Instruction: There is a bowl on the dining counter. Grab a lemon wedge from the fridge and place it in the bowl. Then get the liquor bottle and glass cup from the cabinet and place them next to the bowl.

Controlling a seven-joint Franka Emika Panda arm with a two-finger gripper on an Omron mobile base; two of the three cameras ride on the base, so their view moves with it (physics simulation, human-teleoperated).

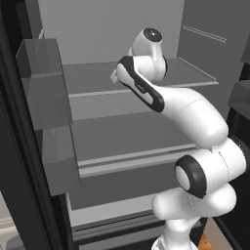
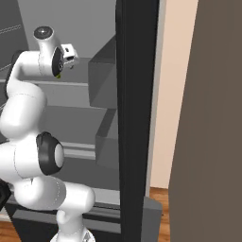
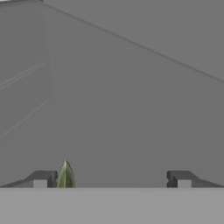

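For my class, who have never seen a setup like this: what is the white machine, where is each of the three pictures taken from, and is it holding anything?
The white machine is a robot arm reaching into an open fridge with grey shelves. Two pictures come from cameras on its base, behind it to the left and right. The third comes from a camera on its hand, looking along the gripper, whose two dark fingertips stand wide apart. A small yellow-green lemon wedge sits beside one fingertip. The gripper is open, so nothing is held.

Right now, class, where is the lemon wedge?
In the hand view the lemon wedge stands on the grey fridge shelf, just inside one finger of the open tool.
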